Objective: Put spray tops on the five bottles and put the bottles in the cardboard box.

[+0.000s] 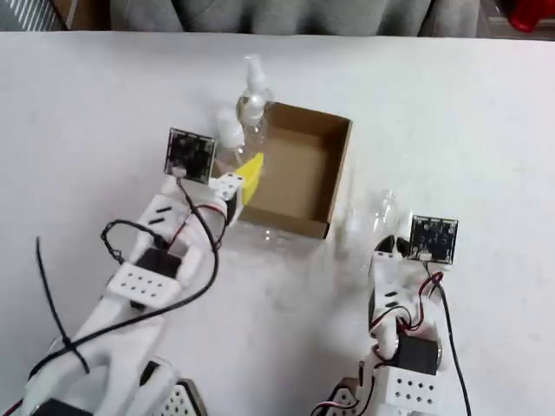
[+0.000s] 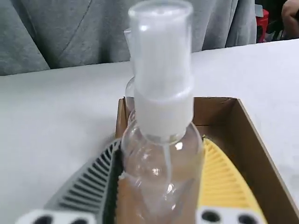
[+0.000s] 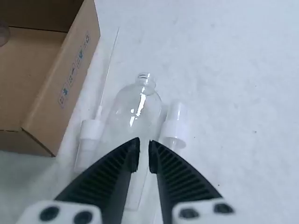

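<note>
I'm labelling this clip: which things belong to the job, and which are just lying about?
Job: cardboard box; capped bottle held by left gripper; second capped bottle; uncapped bottle; spray top with tube; other spray top.
Lying about: grey cloth; red object.

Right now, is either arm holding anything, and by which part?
The left gripper holds a spray-topped bottle by its clear body, jaws on either side. The right gripper holds nothing.
</note>
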You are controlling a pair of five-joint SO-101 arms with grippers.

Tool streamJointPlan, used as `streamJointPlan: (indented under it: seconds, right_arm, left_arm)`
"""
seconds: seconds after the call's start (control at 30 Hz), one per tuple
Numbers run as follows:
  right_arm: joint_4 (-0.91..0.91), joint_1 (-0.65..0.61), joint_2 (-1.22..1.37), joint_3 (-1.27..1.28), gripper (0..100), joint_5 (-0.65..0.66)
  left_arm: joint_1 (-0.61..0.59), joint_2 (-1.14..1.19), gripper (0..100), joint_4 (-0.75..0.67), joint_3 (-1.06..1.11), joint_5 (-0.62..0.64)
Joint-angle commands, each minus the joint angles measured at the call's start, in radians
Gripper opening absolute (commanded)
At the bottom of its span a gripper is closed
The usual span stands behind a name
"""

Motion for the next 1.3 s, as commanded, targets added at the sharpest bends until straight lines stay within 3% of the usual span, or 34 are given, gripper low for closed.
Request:
streamJointPlan:
  seconds: [0.0,1.27]
  right_arm:
    - [-0.038,-0.013,-0.007,0.025,1.5,0.012]
    - [-0.033,-0.01,0.001,0.025,1.5,0.012]
  left_arm:
    - [-0.016,0.058,2,-0.103,-0.071,-0.017]
    - [-0.016,0.239,2,-0.183,-0.095,-0.02]
